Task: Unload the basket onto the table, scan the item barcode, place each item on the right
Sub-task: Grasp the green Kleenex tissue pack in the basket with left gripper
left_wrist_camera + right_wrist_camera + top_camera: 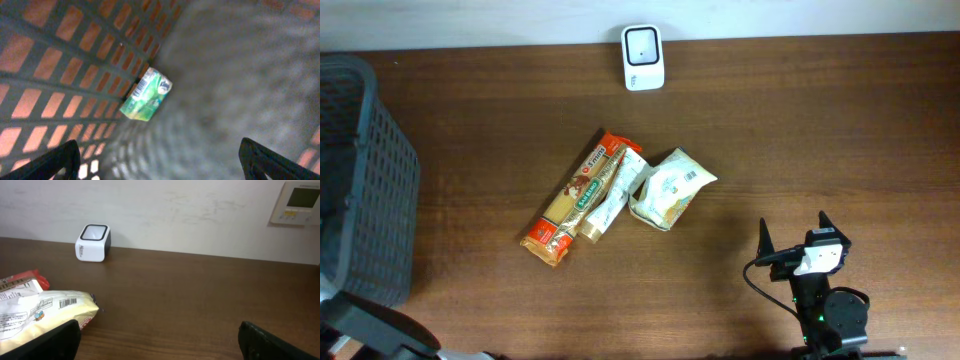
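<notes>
A small green carton (146,94) with a barcode on its end lies inside the dark mesh basket (60,60), against its wall. My left gripper (159,150) hangs open above it, nothing between the fingers. The white scanner (643,57) stands at the table's far edge, also in the right wrist view as a white scanner (93,243). A long orange pasta pack (578,197), a white tube (615,195) and a pale yellow packet (670,187) lie together mid-table. My right gripper (793,225) rests open at the front right, empty; the packet (45,312) shows a barcode to its left.
The basket (370,180) fills the table's left end. Part of the left arm (370,335) shows at the front left corner. A wall panel (299,202) hangs behind the table on the right.
</notes>
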Tool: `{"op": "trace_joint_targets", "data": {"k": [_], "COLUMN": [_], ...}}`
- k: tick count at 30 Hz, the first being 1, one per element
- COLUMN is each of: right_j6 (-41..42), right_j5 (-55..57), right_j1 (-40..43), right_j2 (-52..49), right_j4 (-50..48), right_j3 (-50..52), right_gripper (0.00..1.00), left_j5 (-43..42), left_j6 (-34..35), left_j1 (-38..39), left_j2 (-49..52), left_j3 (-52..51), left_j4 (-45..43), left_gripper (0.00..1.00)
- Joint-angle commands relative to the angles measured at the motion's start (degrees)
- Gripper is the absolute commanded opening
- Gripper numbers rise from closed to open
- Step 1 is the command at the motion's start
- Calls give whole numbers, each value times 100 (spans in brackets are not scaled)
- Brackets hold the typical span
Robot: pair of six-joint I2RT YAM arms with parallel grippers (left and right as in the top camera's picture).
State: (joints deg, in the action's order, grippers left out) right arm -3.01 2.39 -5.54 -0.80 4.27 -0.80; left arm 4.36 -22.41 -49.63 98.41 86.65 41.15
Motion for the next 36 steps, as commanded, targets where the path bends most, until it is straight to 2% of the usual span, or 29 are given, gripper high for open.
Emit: {"op": "trace_joint_targets", "data": {"k": [1,5,11,12,15,16,19,21,28,32,36], "right_j6": [0,0,0,0,0,0,0,0,0,0,0], "right_j5": [87,87,87,87,87,87,87,87,87,87,87], "right_j1": [37,37,37,37,37,37,37,37,37,37,37], "right_j2": [28,28,28,28,28,28,28,28,28,28,28], "right_j4": [13,13,15,15,13,13,13,15,13,13,13], "right_j3": [48,48,48,48,48,48,48,48,48,48,48], "right_gripper": [99,99,99,99,99,99,99,99,99,99,99], "left_j5": [-546,-544,-437,-437,-444,-444,-459,-461,-525,-1309,-1340], "left_j6": [-1414,-1773,-1845,-1843,-1840,-1840,-1840,-1801,-1368,-1102,-992], "left_j1": [-219,-221,-227,-249,-280,-280,-280,-280,-223,-219,-229], "left_j2": [398,1110,1790,1893,1978,1978,1978,1978,1578,844,785], "left_j3": [-33,-33,-33,-33,-33,-33,-33,-33,-28,-17,-33], "left_j4": [-173,-669,-1088,-1115,-1285,-1290,-1290,-1283,-1213,-1305,-920], "left_gripper": [99,100,96,91,34,27,22,2,0,0,0]}}
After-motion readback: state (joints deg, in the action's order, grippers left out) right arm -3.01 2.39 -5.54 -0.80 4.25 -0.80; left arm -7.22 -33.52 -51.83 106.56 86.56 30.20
